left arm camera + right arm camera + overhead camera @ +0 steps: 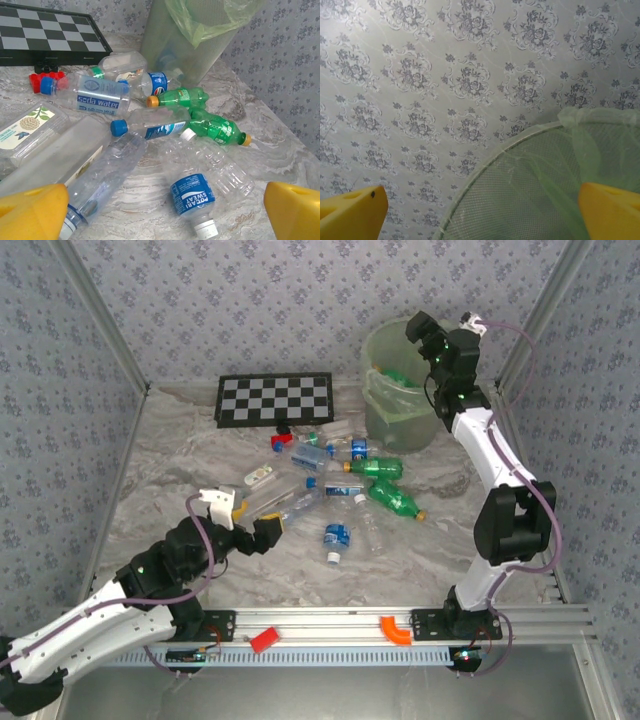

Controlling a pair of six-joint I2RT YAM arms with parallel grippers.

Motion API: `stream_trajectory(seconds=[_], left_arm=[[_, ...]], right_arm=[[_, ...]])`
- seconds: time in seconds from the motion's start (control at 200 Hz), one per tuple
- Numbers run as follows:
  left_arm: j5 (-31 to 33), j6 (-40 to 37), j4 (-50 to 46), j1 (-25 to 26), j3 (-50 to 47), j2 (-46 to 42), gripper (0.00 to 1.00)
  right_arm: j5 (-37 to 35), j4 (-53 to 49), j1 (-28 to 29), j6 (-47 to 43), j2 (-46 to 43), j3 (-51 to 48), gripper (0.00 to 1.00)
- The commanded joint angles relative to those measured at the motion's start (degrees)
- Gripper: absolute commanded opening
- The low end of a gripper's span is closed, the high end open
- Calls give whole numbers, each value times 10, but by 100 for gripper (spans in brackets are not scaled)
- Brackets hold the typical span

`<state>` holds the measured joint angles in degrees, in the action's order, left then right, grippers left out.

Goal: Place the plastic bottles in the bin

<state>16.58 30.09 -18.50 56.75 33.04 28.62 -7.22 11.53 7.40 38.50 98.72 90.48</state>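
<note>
We see the right gripper (480,212) with jaws spread wide and empty, just above the bin (398,418) rim at far right. The left gripper (160,210) is also spread and empty, well above the table before the plastic bottles (345,485), which lie scattered mid-table near the bin.

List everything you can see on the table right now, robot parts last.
Green bottles: two, yellow caps, mid-table by the bin.
Clear bottles: roughly eight, blue labels or caps, heaped mid-table.
Bin: one, pale green, lined, far right.
Chequered board: one, black-and-white, far side.
Red block: one, in front of the board.
Red piece: one, on the near rail.
Orange piece: one, on the near rail.
Left gripper: one, yellow fingers, open, beside the heap.
Right gripper: one, open, above the bin.
</note>
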Motion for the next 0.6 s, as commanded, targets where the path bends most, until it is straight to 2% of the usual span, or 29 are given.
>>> stream_trajectory(seconds=[0.0, 0.31, 0.595], left_arm=[[14, -1, -4, 3, 17, 3, 100], [13, 3, 12, 3, 10, 34, 100], [24, 29, 34, 3, 1, 83, 100]], right_arm=[[12, -2, 3, -19, -38, -1, 100], [27, 2, 9, -52, -128, -65, 100], [50, 3, 28, -65, -231, -173, 100]])
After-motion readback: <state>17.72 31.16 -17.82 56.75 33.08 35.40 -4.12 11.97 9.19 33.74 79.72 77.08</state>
